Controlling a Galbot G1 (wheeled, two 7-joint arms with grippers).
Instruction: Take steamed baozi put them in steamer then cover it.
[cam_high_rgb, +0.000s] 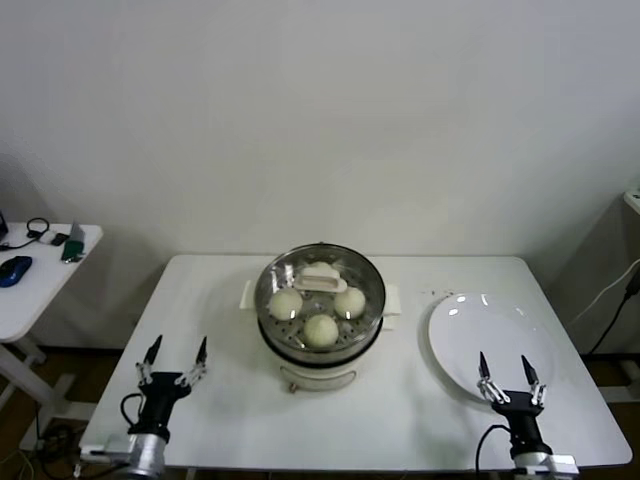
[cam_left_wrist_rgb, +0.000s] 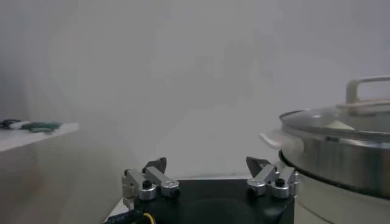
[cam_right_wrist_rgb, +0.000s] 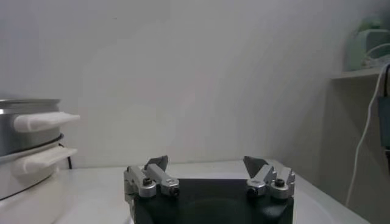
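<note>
So the big white table (cam_high_rgb: 400, 420) held everything, and both arms sat low at its near edge. The steamer (cam_high_rgb: 320, 345) stood in the middle, between the two arms and farther back from both. Its cover (cam_high_rgb: 320, 285) was already on top, and it looked flat and even all the way round. Three steamed baozi (cam_high_rgb: 320, 329) could be seen through the glass, and the fourth may have been hiding under the cream handle, but that could not be told for sure.

A flat white plate (cam_high_rgb: 470, 325) lay just ahead of the right gripper (cam_high_rgb: 510, 373), and it had no buns on it. A small side table (cam_high_rgb: 40, 285) stood well off to the left.

The left gripper (cam_high_rgb: 176, 357) had its fingers spread wide with nothing in them, and the steamer was off to its right. The right gripper had its fingers spread wide too, holding nothing, with its tips over the near rim of the plate.

It looked like the job was done. To finish well, both arms should keep back, low and apart from the pot, so they do not bump the cover or knock the plate.
</note>
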